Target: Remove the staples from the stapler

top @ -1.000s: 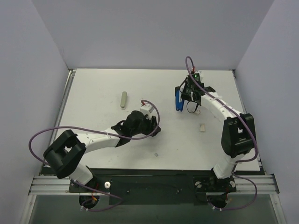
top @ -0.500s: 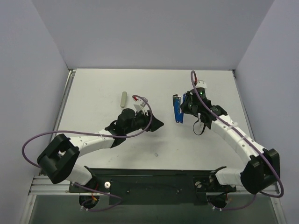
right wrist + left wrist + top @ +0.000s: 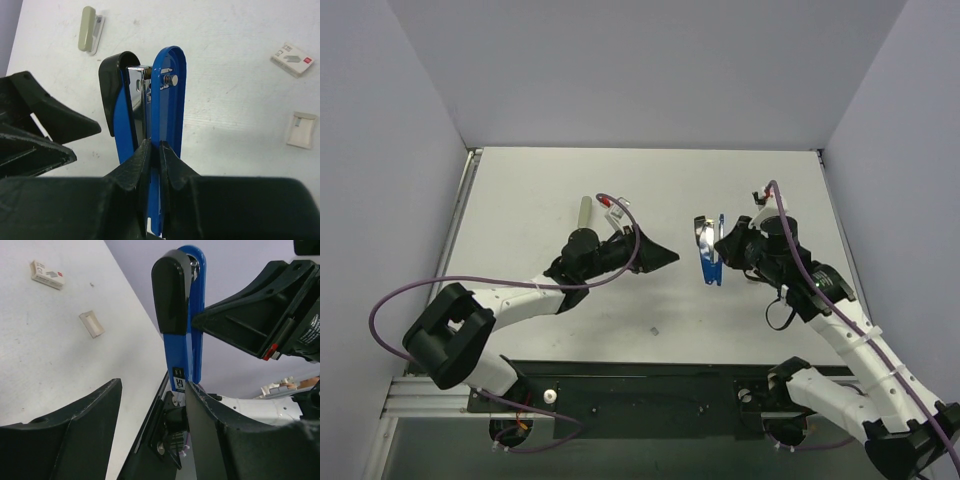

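Note:
A blue stapler (image 3: 707, 256) with a black top is held upright above the table, hinged open, its metal magazine (image 3: 138, 100) showing. My right gripper (image 3: 724, 248) is shut on its blue arm (image 3: 167, 100); the fingertips pinch it in the right wrist view (image 3: 154, 147). My left gripper (image 3: 670, 257) is open just left of the stapler; in its wrist view (image 3: 155, 385) the stapler's (image 3: 182, 315) lower end sits by the right finger (image 3: 225, 435). A pale rectangular piece (image 3: 301, 130), perhaps staples, lies on the table (image 3: 91, 323). A tiny pale bit (image 3: 655, 331) lies near the front.
An olive second stapler (image 3: 584, 212) lies at the back left, also in the right wrist view (image 3: 90, 36). A small white staple box (image 3: 293, 52) lies on the table, also in the left wrist view (image 3: 47, 274). Grey walls enclose the white table (image 3: 520, 190).
My right arm has carried the blue stapler forward from the back of the table and turned it. My left gripper has moved back and right, up to the stapler.

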